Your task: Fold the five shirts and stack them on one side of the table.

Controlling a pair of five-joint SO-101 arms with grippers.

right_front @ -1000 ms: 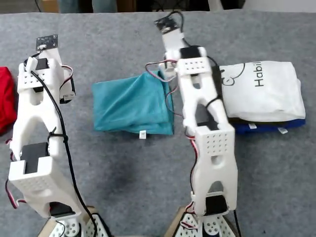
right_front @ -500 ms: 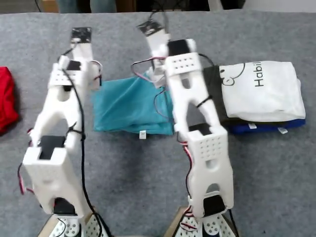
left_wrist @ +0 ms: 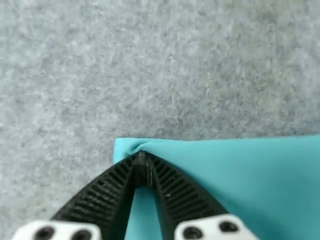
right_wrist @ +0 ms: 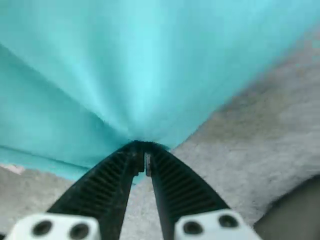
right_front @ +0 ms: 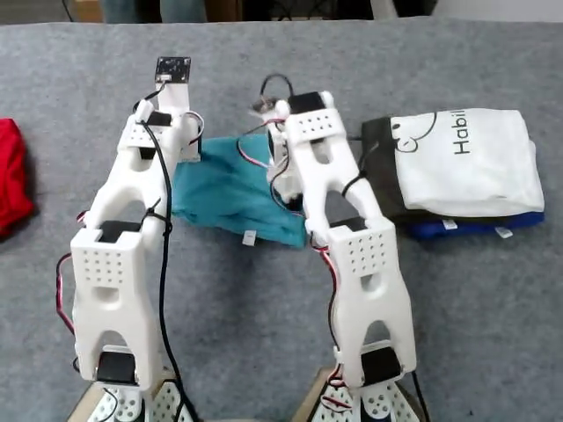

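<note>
Since left gripper [left_wrist: 144,161] has been swung in from side, teal shirt [right_front: 233,189], laid on table [right_front: 493,308] beside folded stack [right_front: 466,167], is pressed at far left corner and near right edge. Its jaws and those of right gripper [right_wrist: 145,150] are shut empty on top of cloth. Next fold judged ready.

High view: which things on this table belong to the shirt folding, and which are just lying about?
Job: teal shirt, pressed by left gripper and right gripper; stacked white shirt, black shirt, blue shirt; red shirt.
Just there: grey table.

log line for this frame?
left gripper: shut empty, pressing on teal shirt corner | right gripper: shut empty, pressing on teal shirt near edge | stack: white on top, far right | red shirt: far left
</note>
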